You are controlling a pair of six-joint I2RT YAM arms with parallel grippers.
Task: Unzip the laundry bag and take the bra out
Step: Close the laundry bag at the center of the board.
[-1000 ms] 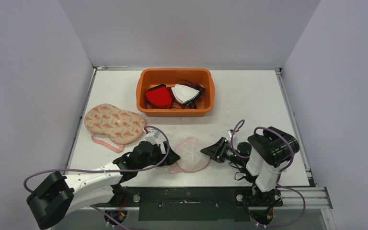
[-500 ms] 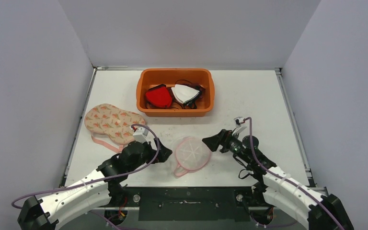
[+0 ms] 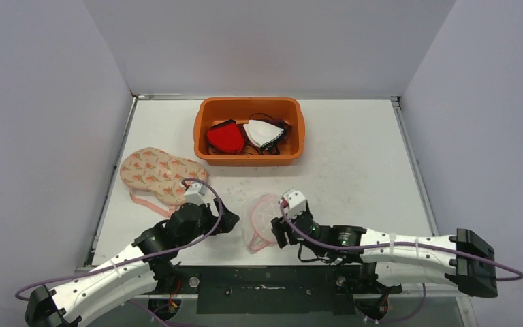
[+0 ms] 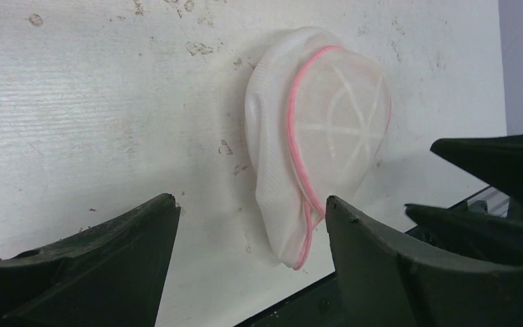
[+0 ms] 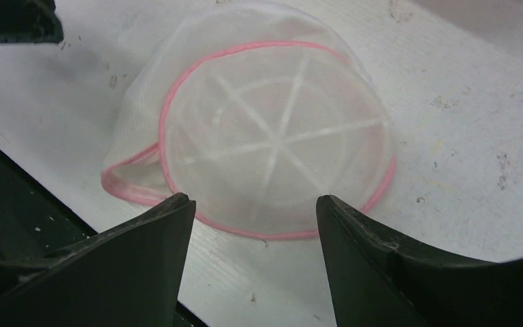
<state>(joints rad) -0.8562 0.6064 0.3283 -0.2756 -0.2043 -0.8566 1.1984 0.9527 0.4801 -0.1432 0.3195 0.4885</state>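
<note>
From where I stand, no words, labels, brands or numbers can be read. The mesh laundry bag (image 3: 267, 221) on the near side of the counter shows only pink piping. The orange tub (image 3: 248, 102) at the far side is plain. The padded fabric piece (image 3: 160, 174) on the left carries a carrot print but no lettering.

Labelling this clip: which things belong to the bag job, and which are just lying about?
Job: mesh laundry bag; left hand; right hand, both open.
Lying about: orange bin; red item and white item in it; patterned fabric piece.
</note>
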